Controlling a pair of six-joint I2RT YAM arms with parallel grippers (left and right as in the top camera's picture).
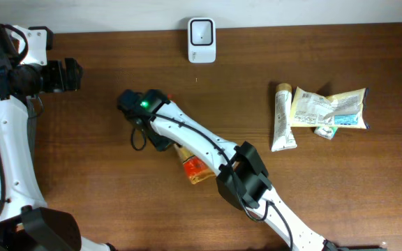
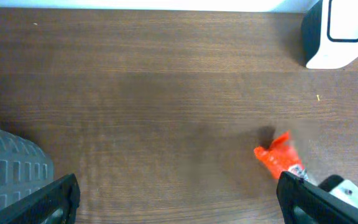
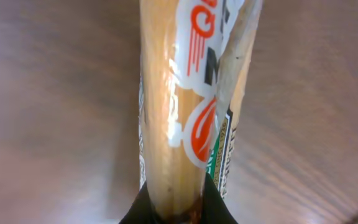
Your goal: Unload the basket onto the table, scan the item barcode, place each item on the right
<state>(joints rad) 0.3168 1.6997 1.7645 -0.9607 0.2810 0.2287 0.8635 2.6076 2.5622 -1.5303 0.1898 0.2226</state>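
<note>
The item is a tan snack packet (image 3: pixel 166 124) with an orange-and-white logo and a red-orange end (image 1: pixel 195 169). It lies low over the table's middle, and in the right wrist view it runs straight up from the jaws. My right gripper (image 3: pixel 179 208) is shut on its near end, the black fingers (image 3: pixel 219 208) pinching both sides. From overhead that gripper (image 1: pixel 167 143) sits under the white forearm. The packet's red tip (image 2: pixel 277 155) shows beside the left gripper's right finger. The white scanner (image 1: pixel 202 40) stands at the back edge. My left gripper (image 1: pixel 72 75) hangs open at far left, holding nothing.
A white tube (image 1: pixel 282 117) and a pile of pale yellow packets (image 1: pixel 330 108) lie at the right. The right arm's white forearm (image 1: pixel 208 146) crosses the table diagonally. The scanner (image 2: pixel 334 31) appears top right in the left wrist view, and a grey ribbed part (image 2: pixel 8 165) bottom left.
</note>
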